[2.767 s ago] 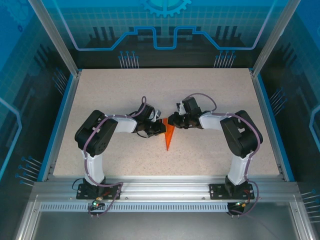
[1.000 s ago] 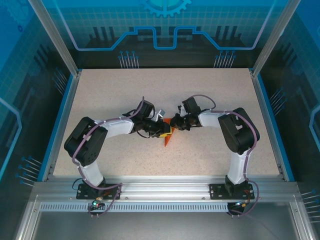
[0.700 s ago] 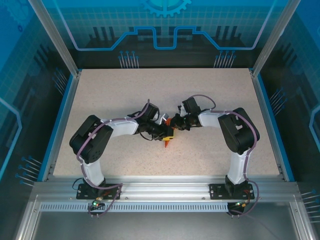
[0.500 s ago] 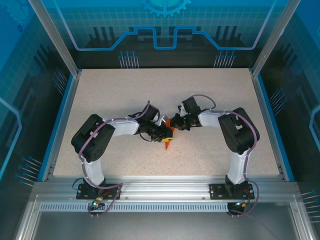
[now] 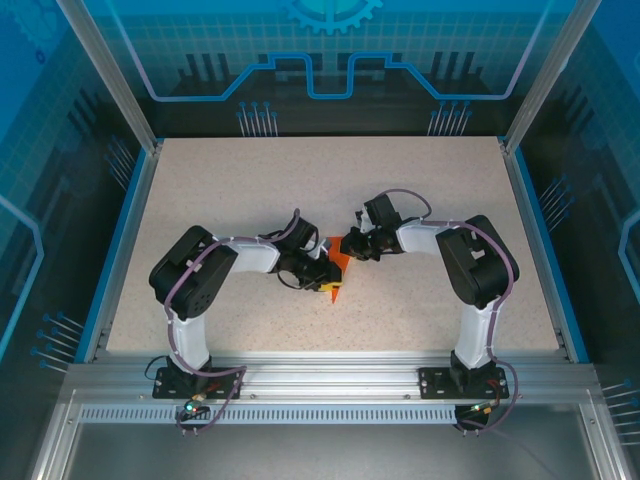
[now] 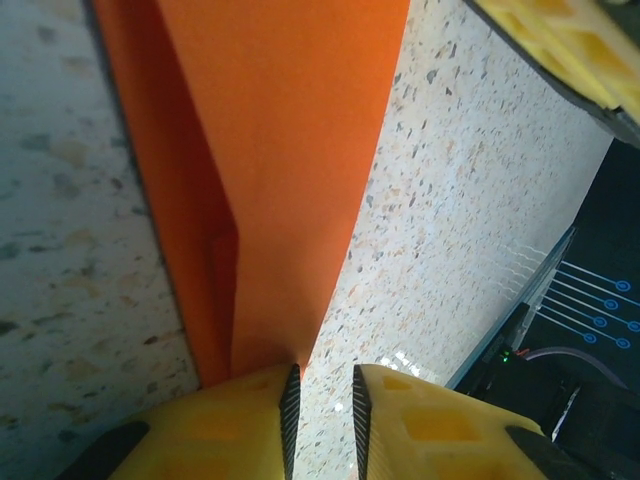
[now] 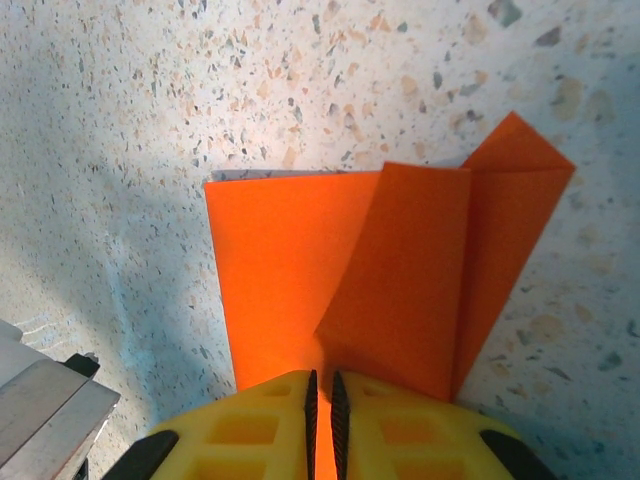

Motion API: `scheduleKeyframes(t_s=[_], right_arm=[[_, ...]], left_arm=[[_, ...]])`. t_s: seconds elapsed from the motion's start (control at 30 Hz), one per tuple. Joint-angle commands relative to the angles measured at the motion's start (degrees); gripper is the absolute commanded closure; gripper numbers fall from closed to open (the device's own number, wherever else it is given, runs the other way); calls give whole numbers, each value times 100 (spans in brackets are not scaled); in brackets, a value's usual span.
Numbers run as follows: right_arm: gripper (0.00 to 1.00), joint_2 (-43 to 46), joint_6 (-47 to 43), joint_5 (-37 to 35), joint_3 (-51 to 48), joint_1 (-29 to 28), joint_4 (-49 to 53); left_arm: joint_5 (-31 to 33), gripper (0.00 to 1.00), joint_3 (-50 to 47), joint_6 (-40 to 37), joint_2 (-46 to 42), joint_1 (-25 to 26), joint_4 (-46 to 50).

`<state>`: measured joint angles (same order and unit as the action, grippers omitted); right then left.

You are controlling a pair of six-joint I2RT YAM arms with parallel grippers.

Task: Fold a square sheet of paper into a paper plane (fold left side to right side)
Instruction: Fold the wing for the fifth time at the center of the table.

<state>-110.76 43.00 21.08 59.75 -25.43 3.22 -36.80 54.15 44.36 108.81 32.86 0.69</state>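
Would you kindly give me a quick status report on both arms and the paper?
Left gripper and right gripper nearly shut, pressing orange paper. Paper folded, flat on table. Nothing in the way.

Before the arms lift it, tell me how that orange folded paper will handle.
The folded paper is thin and lies flat on the table, so it is probably very light and would slide if pushed. The overlapping layers probably stiffen it, but single-layer flaps may flop. The right claw looks nearly shut at its edge; hard pulling could tear it.
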Motion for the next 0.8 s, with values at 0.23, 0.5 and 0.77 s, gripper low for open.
scheduleKeyframes(t_s=[0.23, 0.5, 0.77], right_arm=[[87, 139, -34, 50, -334, 125, -377], [90, 922, -107, 190, -762, 152, -796], [90, 1320, -143, 445, -1319, -147, -973]], left_arm=[[572, 96, -421, 327, 136, 40, 315], [623, 100, -522, 372, 166, 45, 274], [633, 100, -501, 328, 167, 46, 303]])
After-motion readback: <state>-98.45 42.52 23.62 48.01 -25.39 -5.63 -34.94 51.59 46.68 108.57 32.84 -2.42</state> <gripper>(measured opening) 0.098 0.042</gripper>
